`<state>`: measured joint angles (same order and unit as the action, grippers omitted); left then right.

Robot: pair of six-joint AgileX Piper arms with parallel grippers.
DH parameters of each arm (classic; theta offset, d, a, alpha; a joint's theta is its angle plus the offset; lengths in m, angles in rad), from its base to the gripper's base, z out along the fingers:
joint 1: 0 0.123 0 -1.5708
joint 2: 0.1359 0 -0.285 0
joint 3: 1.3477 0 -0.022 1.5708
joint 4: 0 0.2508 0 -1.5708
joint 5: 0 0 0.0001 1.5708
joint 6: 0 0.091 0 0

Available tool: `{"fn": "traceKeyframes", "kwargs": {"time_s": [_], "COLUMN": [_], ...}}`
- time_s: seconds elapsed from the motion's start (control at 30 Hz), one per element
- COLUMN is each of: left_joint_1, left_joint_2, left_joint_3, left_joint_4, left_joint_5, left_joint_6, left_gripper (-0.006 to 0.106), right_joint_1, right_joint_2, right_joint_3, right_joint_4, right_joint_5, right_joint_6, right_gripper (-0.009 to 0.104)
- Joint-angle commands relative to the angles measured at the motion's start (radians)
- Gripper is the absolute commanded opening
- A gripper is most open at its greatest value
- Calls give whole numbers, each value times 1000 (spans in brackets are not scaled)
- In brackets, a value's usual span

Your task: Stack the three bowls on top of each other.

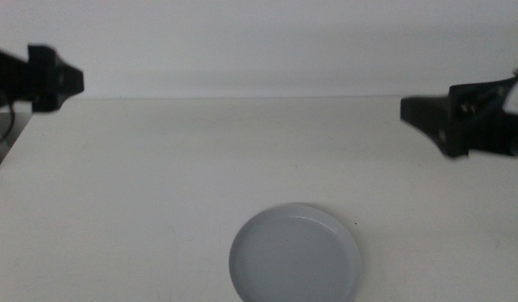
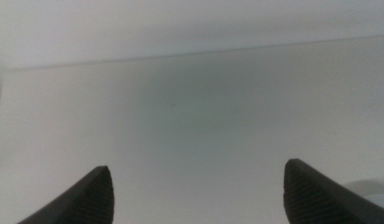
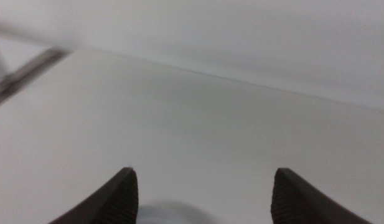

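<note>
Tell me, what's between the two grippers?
Nothing: in the middle view only bare table lies between left gripper and right gripper. The grey-blue bowl sits nearer the camera.

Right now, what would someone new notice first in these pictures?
A single grey-blue bowl sits on the white table near the front edge, with nothing stacked on it. The left gripper and right gripper hang open at opposite sides, both well away from it.
</note>
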<state>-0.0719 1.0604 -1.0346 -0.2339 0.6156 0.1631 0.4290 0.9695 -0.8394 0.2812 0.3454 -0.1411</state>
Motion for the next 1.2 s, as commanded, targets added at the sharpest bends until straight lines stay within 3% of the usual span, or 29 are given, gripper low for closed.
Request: {"fn": "traceKeyframes", "kwargs": {"time_s": [0.0,0.13,0.3,0.7,1.17], "left_joint_1": [2,2,2,2,2], "left_joint_2": [-76,-179,-317,-633,-648], "left_joint_3": [48,174,299,581,598], "left_joint_4": [-20,-20,-41,-82,-91], "left_joint_5": [-138,-233,-302,-395,-372], "left_joint_6": [26,65,67,97,98], "left_gripper": [105,105,105,105,105], "right_joint_1": [-79,-248,-358,-363,-363], "right_joint_2": [47,32,-130,-531,-583], "right_joint_3": [-54,-56,10,414,432], "right_joint_4": [-52,-61,-73,-74,-70], "right_joint_5": [-117,-121,-103,-221,-152], "right_joint_6": [71,81,-7,-25,-29], "right_gripper": [55,55,55,55,55]}}
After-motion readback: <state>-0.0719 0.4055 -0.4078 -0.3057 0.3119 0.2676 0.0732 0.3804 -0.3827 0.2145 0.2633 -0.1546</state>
